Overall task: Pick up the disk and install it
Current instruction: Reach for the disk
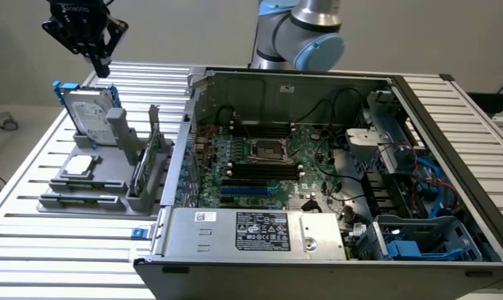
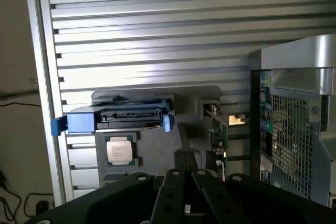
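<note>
Disk (image 1: 91, 114) on end, long axis upright

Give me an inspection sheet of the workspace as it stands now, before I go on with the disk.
Surface: slatted metal table, carrying a grey holder and an open computer case.
Job's things: disk stands upright in the holder, not gripped.
Clutter: processor chip and green circuit card, both in the holder.
Grippers: hand hovers above the disk, apart from it.
Cables: black and blue cables inside the case.
Surroundings: arm's base behind the case; plain wall.
</note>
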You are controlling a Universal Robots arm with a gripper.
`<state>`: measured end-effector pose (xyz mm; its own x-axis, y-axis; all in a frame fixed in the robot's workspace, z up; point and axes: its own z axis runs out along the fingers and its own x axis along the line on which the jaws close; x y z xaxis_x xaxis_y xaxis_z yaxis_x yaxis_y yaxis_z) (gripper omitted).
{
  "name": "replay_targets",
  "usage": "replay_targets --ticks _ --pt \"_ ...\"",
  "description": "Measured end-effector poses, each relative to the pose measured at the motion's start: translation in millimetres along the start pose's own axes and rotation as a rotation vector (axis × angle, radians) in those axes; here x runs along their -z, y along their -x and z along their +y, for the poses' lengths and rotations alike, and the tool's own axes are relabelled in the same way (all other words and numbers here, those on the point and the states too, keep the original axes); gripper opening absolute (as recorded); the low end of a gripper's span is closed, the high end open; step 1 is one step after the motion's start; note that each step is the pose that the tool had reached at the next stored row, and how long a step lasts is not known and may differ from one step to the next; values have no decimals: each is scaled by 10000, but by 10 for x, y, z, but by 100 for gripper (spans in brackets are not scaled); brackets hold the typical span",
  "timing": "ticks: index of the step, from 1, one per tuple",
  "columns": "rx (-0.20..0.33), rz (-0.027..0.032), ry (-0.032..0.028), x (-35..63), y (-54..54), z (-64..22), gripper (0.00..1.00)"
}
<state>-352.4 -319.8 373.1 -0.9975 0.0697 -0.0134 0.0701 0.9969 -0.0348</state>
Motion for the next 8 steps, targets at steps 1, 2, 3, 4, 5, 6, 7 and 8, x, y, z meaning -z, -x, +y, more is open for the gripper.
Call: replay_targets --ticks 1,2,3,4,5,6,7,8 --pt "0 3 -8 -2 -46 13 11" --pt "1 6 -17 -4 -92 26 11" --pt "0 9 -26 -6 -141 39 11" --pt "1 12 -34 -8 -187 52 11" --pt "2 15 -42 -10 -234 65 11" --pt "2 21 -51 -12 -280 77 11" --pt "1 27 -59 -13 -326 90 11" --pt "2 33 -67 -15 -372 102 11"
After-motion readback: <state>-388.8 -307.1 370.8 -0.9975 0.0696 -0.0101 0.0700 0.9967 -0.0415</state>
